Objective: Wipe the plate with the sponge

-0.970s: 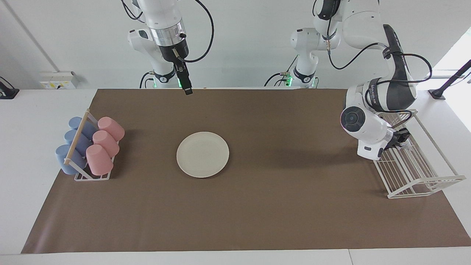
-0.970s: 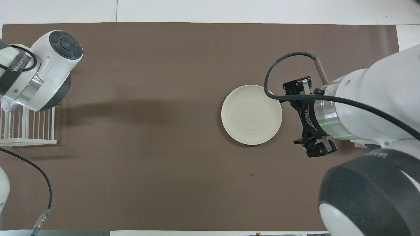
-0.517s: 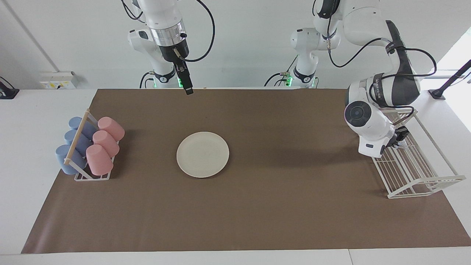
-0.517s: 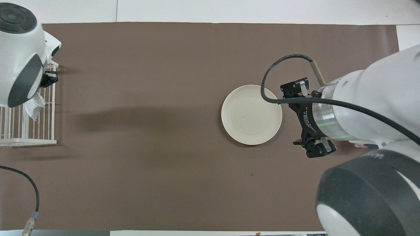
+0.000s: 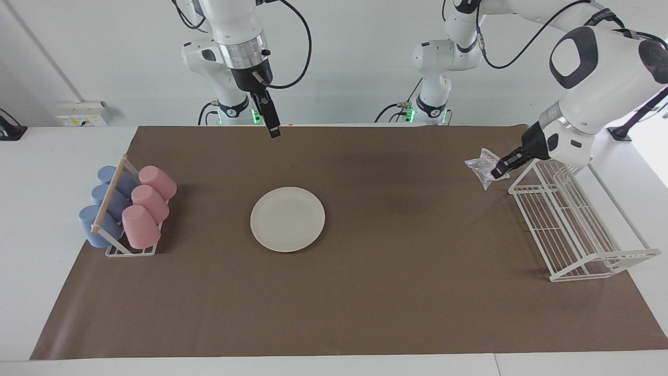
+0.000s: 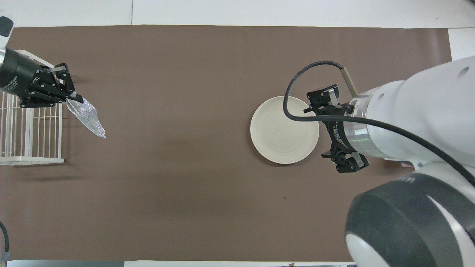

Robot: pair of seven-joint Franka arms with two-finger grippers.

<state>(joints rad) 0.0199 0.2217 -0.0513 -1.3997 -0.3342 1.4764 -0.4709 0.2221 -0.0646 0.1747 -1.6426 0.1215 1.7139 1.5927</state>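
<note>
The cream-white plate (image 5: 287,219) lies flat on the brown mat, about mid-table; it also shows in the overhead view (image 6: 284,129). My left gripper (image 5: 499,171) is shut on the silvery mesh sponge (image 5: 484,165) and holds it in the air over the mat, just off the end of the white wire rack (image 5: 574,230). In the overhead view the sponge (image 6: 88,118) hangs from that gripper (image 6: 75,99). My right gripper (image 5: 274,131) hangs high over the mat near the plate, empty, and waits.
The white wire rack (image 6: 29,129) stands at the left arm's end of the table. A small rack (image 5: 117,237) with blue and pink cups lies at the right arm's end. The right arm's wrist (image 6: 371,126) overlaps the plate's rim from above.
My left gripper has lifted the sponge out of the wire rack and swung it up and toward the plate's side of the rack. My right gripper has shifted slightly.
</note>
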